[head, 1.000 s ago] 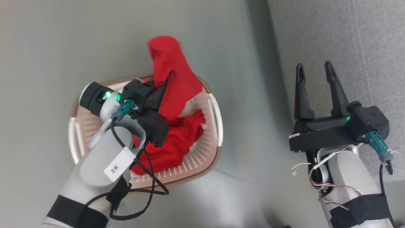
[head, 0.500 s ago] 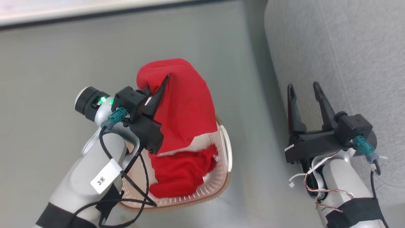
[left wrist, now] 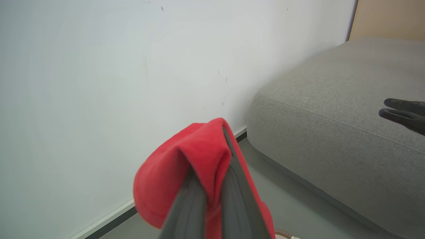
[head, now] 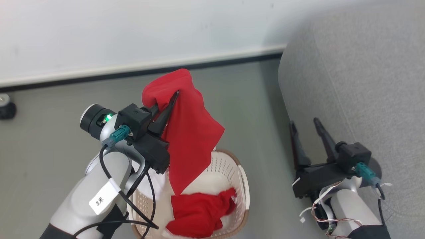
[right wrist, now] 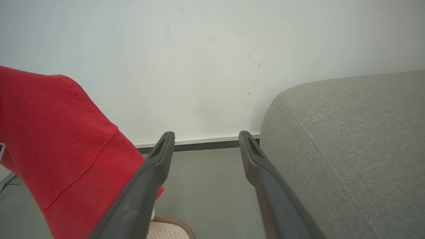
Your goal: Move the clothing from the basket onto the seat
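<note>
Clothing [head: 189, 132] hangs from the left gripper [head: 168, 99], pinched tight, over the basket [head: 229, 166]. The seat [head: 365, 99] lies to its right, past the spread, empty right gripper [head: 303, 121].

White wall [head: 132, 33], pale baseboard [head: 132, 68], grey floor [head: 49, 139], small dark round object [head: 6, 109] near baseboard

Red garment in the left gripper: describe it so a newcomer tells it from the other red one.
Left of the large grey woven-fabric sofa stands an oval cream perforated plastic basket. Above it a bright red soft fabric garment hangs from the shut left gripper. Unlike the crumpled red garment lying in the basket, it is held aloft.
</note>
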Robot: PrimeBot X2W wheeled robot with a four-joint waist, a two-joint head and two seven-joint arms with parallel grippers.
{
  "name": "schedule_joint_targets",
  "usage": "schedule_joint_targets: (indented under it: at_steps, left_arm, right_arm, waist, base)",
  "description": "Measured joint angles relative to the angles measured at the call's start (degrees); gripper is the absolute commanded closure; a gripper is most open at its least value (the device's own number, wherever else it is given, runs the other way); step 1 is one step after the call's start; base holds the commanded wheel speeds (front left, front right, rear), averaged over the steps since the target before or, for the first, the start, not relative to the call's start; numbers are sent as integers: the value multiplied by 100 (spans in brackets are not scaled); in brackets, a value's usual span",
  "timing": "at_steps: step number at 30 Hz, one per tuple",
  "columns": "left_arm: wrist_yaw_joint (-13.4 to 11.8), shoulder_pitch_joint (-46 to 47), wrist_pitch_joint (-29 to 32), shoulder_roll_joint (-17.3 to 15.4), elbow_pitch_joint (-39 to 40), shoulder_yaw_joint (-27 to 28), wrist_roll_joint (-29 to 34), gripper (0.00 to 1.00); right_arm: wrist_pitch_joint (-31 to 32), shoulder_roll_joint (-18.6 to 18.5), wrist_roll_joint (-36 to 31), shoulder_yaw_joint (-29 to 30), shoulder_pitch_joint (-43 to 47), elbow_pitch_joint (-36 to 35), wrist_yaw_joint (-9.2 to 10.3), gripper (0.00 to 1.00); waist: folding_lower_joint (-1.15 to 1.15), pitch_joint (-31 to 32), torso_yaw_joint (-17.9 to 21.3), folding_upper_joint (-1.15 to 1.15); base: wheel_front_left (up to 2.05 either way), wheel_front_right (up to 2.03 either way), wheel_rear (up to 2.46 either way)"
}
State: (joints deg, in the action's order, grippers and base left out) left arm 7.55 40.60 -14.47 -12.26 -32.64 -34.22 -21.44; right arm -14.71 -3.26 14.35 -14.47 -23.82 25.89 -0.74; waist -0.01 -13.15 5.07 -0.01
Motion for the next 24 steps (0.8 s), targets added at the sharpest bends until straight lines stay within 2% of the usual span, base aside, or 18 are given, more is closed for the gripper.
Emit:
schedule_joint_targets:
  at_steps: [12,24]
  left_arm:
    - [-3,-44,0,63,20,130,-138,100]
    - [-248,-113,12,268,127,87,-134,100]
  right_arm:
    - [1,-1,140,-861,123,308,-289,0]
    - [0,-3,489,-1657,11,472,-441,0]
  waist:
    - [0,1015,-103,0]
    - [0,1574,-129,0]
  base:
    - [0,0,0]
    - [0,0,0]
